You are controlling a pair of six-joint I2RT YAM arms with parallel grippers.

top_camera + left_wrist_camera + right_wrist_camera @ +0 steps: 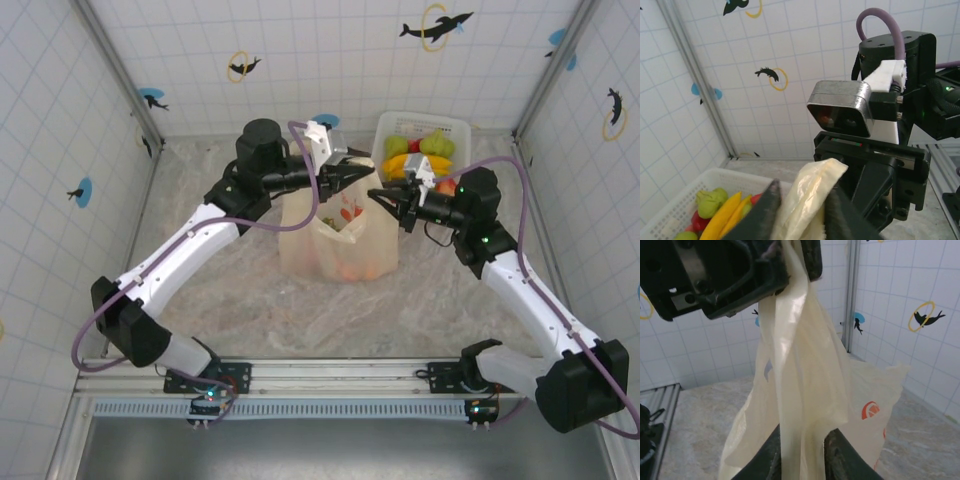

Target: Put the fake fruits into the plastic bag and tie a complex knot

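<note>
On the tabletop (230, 300), just beyond the middle, the bag (335, 245) is standing upright between the two arms, its mouth being drawn upward. Orange shapes are showing low on its front; I cannot tell whether they are prints or fruits inside.

Above the bag's right shoulder, the right gripper (385, 200) is reaching in from the right. In its wrist view the right gripper (801, 432) is straddling a cream handle (790, 390) strip, jaws standing a little apart on either side; whether they are pressing it I cannot tell.

Just beyond and slightly left, the left gripper (365, 176) is coming in over the bag's top. Its wrist view shows the left gripper (802, 189) with jaws a little apart on either side of the handle (815, 175), whose folded end is poking up past the fingertips. The two grippers are facing each other closely.

Farthest back, near the wall, a white basket (455, 128) is holding fruits (420, 150): green, yellow and red ones, including a banana (727, 215).
</note>
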